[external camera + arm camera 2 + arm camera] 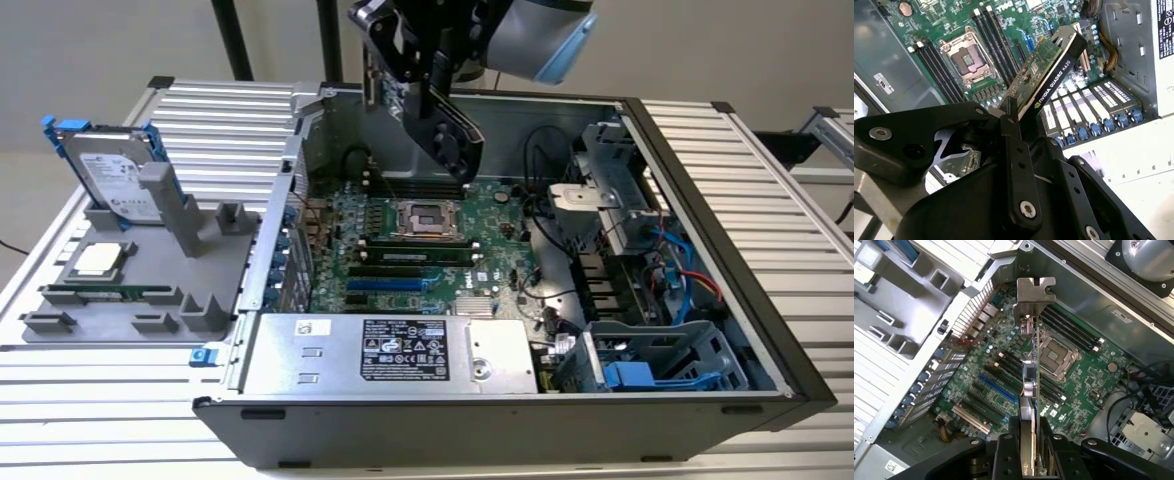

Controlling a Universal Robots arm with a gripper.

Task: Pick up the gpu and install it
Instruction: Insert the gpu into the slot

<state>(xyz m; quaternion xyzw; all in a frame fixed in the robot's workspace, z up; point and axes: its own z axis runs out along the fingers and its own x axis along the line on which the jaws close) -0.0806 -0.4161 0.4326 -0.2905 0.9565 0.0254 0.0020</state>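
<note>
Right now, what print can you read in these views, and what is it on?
White lettering along the black edge of the gpu: a maker's name and model, sharp enough to read but not transcribed here.
Power supply label: too small to read.
Sticker on the hard drive: too small to read.

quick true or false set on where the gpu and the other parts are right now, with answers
1. The gripper is clamped on the gpu. True.
2. The gpu is seated in a slot. False: it hangs in the air above the motherboard.
3. The hard drive lies inside the case. False: it stands in the grey holder outside the case, on the exterior view's left.
4. The silver bracket is at the gpu's end away from the gripper. True.
</note>
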